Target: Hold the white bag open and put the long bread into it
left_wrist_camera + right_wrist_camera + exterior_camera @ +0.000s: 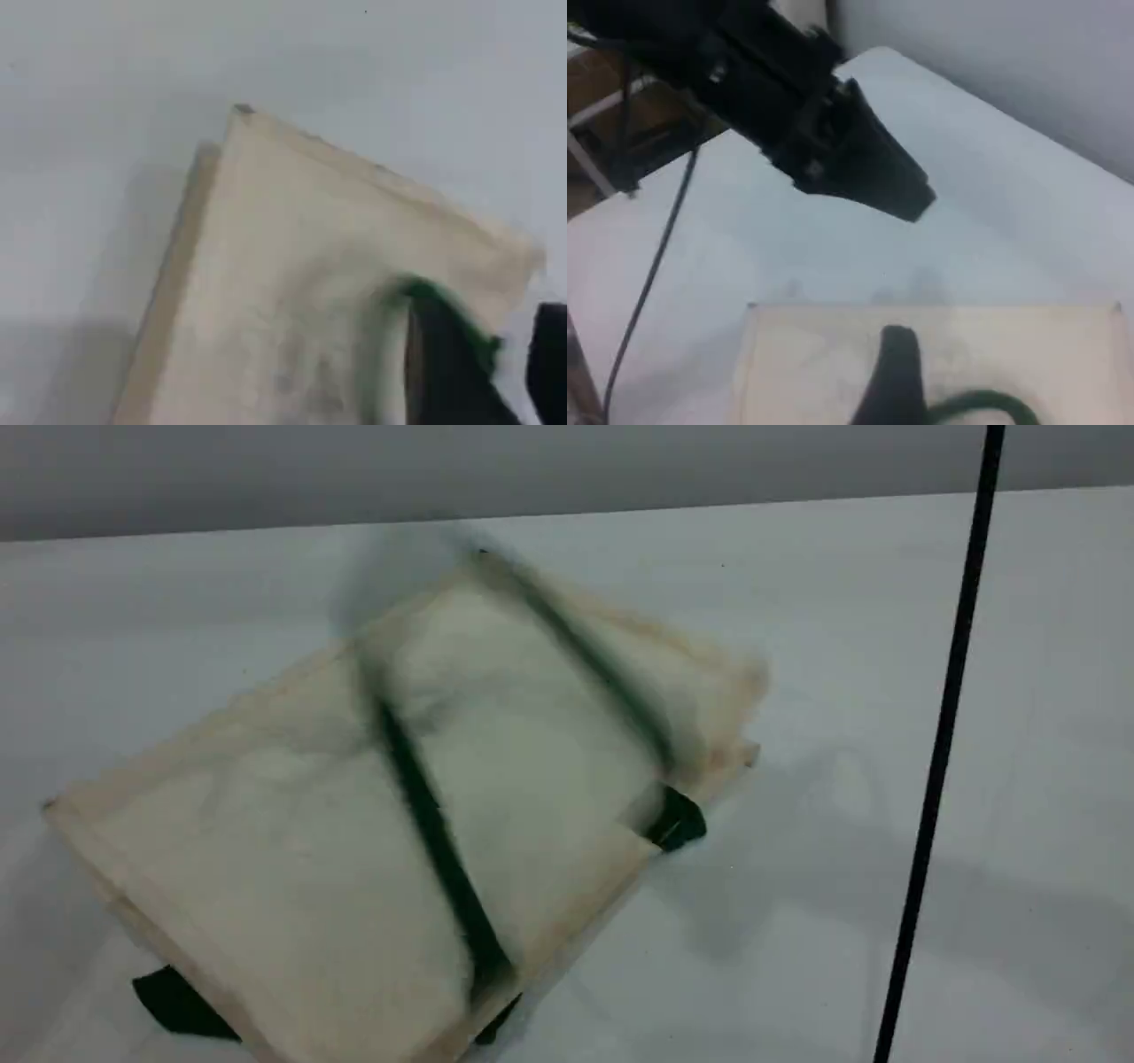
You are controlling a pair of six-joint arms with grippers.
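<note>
The smooth pale counter (886, 646) carries the white bag (292, 833), a blurred cream canvas rectangle lying flat, its dark green rope handles (434, 841) across the top. The left gripper (868, 177) hangs above the bag's far edge; I cannot tell how either gripper's jaws stand.

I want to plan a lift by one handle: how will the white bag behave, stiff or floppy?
Probably floppy: the white bag is thin cloth lying flat on the table, so it would likely sag and fold. Its dark green handles look like soft rope and should bend. It seems light, apt to slide when pushed.
</note>
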